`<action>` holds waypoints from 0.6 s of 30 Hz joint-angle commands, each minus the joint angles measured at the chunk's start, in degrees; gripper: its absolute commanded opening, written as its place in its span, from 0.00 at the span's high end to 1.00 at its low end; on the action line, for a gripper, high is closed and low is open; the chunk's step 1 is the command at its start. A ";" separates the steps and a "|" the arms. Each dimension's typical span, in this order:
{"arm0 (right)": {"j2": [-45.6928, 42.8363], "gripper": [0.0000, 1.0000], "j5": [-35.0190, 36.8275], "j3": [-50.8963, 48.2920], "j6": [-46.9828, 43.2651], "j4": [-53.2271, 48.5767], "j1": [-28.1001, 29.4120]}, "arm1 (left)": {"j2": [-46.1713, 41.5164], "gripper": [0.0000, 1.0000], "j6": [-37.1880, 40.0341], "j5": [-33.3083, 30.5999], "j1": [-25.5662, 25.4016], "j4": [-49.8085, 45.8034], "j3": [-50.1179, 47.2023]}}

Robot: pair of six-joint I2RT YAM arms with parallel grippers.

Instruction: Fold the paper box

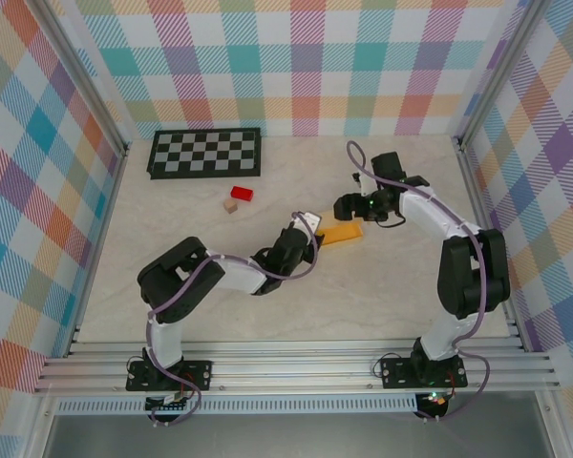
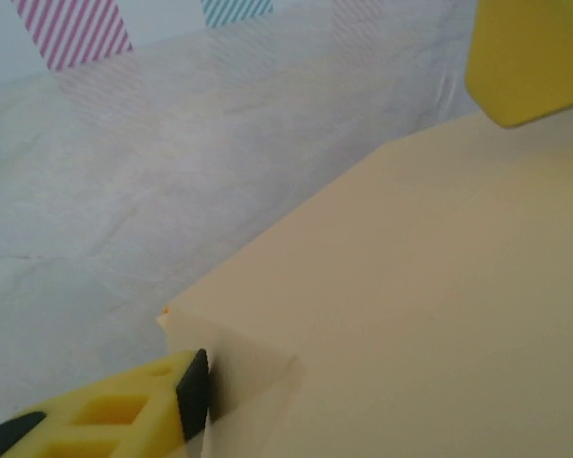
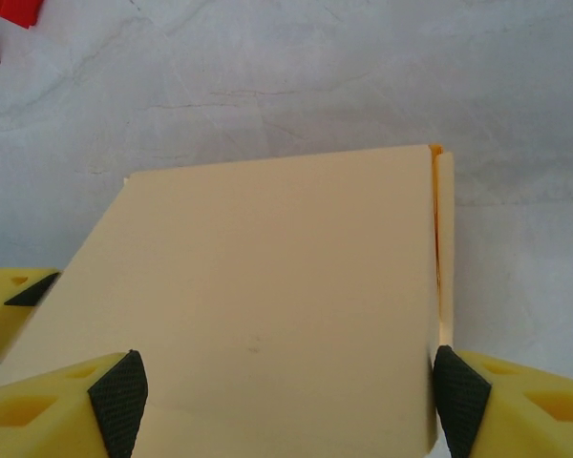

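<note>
Bright even light, blurred wrist close-ups

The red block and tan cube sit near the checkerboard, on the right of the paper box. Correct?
Not quite. In the top view the red block and tan cube sit near the checkerboard, left of the paper box.
</note>
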 commanded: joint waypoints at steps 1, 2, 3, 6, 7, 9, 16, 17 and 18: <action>0.87 0.20 -3.06 0.41 5.31 -0.28 0.20 | -5.63 0.44 -11.59 11.83 0.63 -9.38 1.06; 1.07 0.20 -2.41 0.78 5.47 -0.67 0.12 | -6.98 0.40 -13.31 14.12 1.08 -11.11 1.11; 1.36 0.20 -1.42 1.16 5.60 -1.00 0.11 | -8.63 0.37 -15.02 16.73 1.71 -12.77 1.17; 1.62 0.21 -0.14 1.80 6.22 -1.33 -0.05 | -13.62 0.31 -19.32 23.62 3.30 -20.63 2.12; 1.62 0.21 0.15 1.90 6.39 -1.34 -0.06 | -15.22 0.30 -21.28 24.76 3.93 -25.45 3.29; 1.84 0.21 0.66 2.28 6.59 -1.37 -0.06 | -17.61 0.30 -22.96 27.05 5.00 -33.22 5.65; 2.74 0.21 0.85 2.89 7.17 -1.44 -0.15 | -24.43 0.32 -27.34 28.91 5.30 -47.66 8.80; 2.81 0.21 0.90 2.86 7.20 -1.43 -0.10 | -25.21 0.33 -28.40 27.34 5.32 -49.79 9.31; 2.86 0.21 0.75 2.86 7.28 -1.54 -0.15 | -26.01 0.33 -29.49 25.72 5.71 -52.58 10.08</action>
